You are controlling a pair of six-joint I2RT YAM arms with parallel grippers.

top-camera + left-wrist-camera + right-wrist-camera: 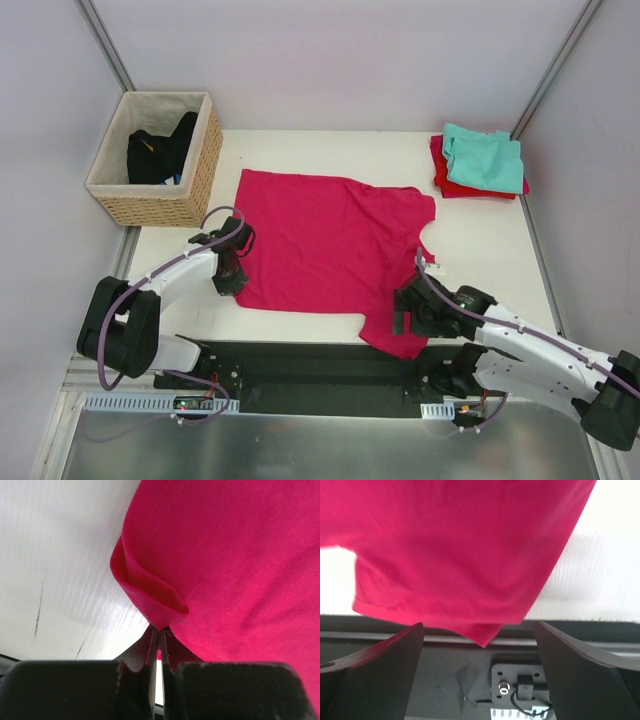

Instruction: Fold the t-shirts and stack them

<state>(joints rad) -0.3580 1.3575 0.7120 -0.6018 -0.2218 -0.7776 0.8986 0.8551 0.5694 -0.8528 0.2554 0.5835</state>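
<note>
A large magenta-pink t-shirt (325, 245) lies spread flat across the middle of the table. One sleeve hangs over the front edge (485, 630). My left gripper (232, 277) is at the shirt's near left corner, shut on a pinched fold of the pink cloth (150, 600); the tips (159, 639) meet on it. My right gripper (408, 312) stands open at the shirt's near right sleeve, its fingers (395, 650) either side of the hanging cloth, nothing between them. A teal t-shirt (485, 160) lies folded on a red one (446, 182) at the back right.
A wicker basket (200, 175) with dark clothes (160, 150) inside stands at the back left. White table (480, 245) shows between the pink shirt and the stack. A black rail (445, 680) with a bracket runs below the table's front edge.
</note>
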